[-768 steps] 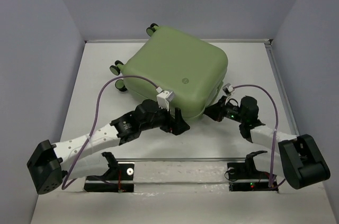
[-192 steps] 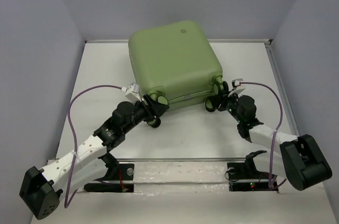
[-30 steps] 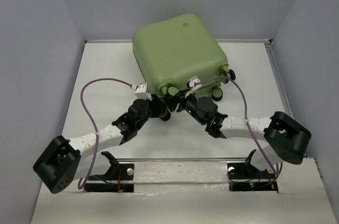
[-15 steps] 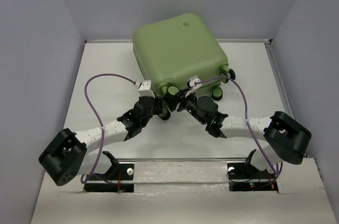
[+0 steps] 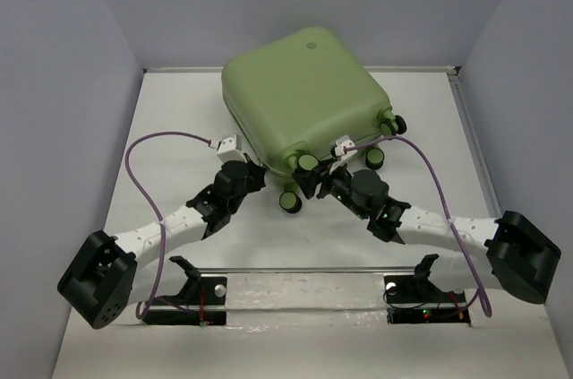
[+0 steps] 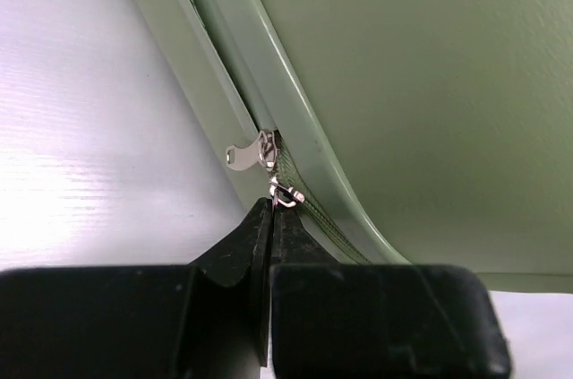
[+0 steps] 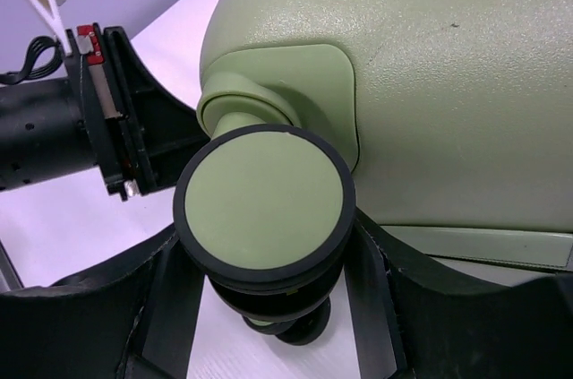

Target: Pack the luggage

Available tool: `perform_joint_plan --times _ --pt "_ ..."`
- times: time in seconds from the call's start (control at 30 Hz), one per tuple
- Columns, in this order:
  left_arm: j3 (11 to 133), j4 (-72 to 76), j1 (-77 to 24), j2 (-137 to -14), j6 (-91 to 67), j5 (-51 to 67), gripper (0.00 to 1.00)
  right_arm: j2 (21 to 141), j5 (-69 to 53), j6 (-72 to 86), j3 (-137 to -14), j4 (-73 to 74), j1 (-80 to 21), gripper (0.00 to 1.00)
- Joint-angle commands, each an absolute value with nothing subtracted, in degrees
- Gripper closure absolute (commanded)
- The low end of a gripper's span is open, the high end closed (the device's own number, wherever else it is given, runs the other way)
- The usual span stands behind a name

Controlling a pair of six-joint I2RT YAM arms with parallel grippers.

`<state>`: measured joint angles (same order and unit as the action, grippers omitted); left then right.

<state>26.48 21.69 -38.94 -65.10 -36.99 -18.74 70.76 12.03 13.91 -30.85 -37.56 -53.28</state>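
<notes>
The luggage, a light-green hard-shell suitcase, lies closed at the back middle of the table with its wheels toward me. My left gripper is at its near left corner. In the left wrist view it is shut on the zipper pull, just below the silver slider in the seam. My right gripper is at the near edge, shut on a green-and-black wheel, with one finger against each side of it. The same wheel shows from above.
Other wheels stick out of the luggage. Purple cables arc over both arms. Grey walls close in the table at left, right and back. A metal rail runs along the near edge.
My left gripper has closed on the zipper pull. My right arm has swung right with the wheel in its grip, and the luggage has turned a little with it.
</notes>
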Motion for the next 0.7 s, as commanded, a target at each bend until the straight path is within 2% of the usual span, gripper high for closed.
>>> perform_joint_plan --times 0.0,0.3,0.37,0.4,0.47,0.5,0.53,0.6,0.67 --pt "24.8 24.3 -29.9 -64.9 -38.0 -27.5 0.94 64.5 9.6 14.4 -32.8 -44.4 -53.0 0.93" --pt "28.9 21.5 -25.0 -65.3 -39.8 -29.8 0.94 67.7 8.5 14.6 -32.9 -46.1 -54.8 0.93" --pt "28.0 20.2 -23.7 -63.5 -41.2 -30.1 0.91 68.0 8.5 14.3 -33.3 -45.9 -54.8 0.93" --pt "27.7 19.8 -22.9 -62.6 -41.7 -29.8 0.87 68.3 8.6 14.2 -33.5 -45.9 -55.4 0.93" --pt "27.0 19.5 -20.8 -60.2 -42.3 -28.6 0.68 68.8 8.4 14.0 -34.0 -45.6 -55.4 0.93" --pt "26.1 19.8 -20.7 -58.8 -42.2 -27.8 0.54 69.7 8.4 13.8 -34.7 -45.6 -55.9 0.93" --pt "24.9 19.8 -20.7 -49.7 -41.6 -25.8 0.24 71.9 8.2 13.4 -36.3 -45.4 -57.6 0.93" --pt "24.8 19.0 -20.7 -47.7 -41.1 -25.1 0.17 72.5 8.3 13.2 -36.8 -45.5 -58.8 0.93" --pt "25.3 17.8 -20.7 -41.8 -39.6 -24.3 0.15 74.9 8.9 12.2 -38.8 -45.4 -60.4 0.93"
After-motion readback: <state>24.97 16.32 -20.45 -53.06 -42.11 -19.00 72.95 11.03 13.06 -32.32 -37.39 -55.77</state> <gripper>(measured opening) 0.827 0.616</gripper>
